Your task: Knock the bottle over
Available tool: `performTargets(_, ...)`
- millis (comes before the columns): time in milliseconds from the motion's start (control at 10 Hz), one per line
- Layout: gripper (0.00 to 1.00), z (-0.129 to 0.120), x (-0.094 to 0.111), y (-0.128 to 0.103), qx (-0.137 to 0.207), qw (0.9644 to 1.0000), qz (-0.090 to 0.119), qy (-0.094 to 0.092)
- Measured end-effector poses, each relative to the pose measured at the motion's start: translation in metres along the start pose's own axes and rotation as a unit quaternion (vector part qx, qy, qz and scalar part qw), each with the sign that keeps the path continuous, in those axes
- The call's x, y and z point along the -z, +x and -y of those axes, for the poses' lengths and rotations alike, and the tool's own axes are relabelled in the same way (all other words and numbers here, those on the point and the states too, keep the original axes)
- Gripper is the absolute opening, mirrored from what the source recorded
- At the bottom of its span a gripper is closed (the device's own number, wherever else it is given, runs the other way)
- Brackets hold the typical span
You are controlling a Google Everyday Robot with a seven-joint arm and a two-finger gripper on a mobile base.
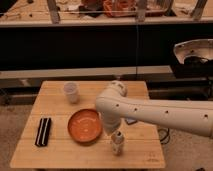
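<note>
Camera view: light wooden slatted table (60, 152) on a grey floor, with a dark shelf unit behind it. Small whitish-beige plastic bottle (118, 145) stands upright near the table's front edge, right of centre, just beside the right rim of the round orange plate (83, 125) but not on it. Bulky white robot arm (165, 114) comes in from the right, bends over the table's middle and turns down toward the bottle. Gripper (114, 133) sits at the arm's lower end, just left of the bottle's top and touching or nearly touching the cap; cannot tell which. How far the gripper is open cannot be told, and nothing is visibly held in it. Translucent white plastic cup (71, 92) stands upright at the back left of the table, well apart from the bottle. Flat black ribbed rectangular object (43, 131) lies near the left edge, left of the plate. Plate looks empty.
</note>
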Motion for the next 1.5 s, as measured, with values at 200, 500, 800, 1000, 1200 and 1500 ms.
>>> performTargets(200, 0.0, 0.0, -0.0002, -0.0002, 0.003, 1.0, 0.0, -0.001)
performTargets(500, 0.0, -0.0001, -0.0007, -0.0007, 0.01, 0.9999, 0.0, -0.003)
performTargets(800, 0.0, 0.0009, -0.0015, -0.0011, 0.017, 0.9998, 0.001, -0.005)
performTargets(1000, 0.0, 0.0008, -0.0013, -0.0008, 0.022, 0.9997, 0.0, -0.007)
performTargets(1200, 0.0, 0.001, -0.0013, -0.0006, 0.027, 0.9996, 0.001, -0.008)
performTargets(1500, 0.0, 0.0012, -0.0012, -0.0003, 0.032, 0.9994, 0.001, -0.01)
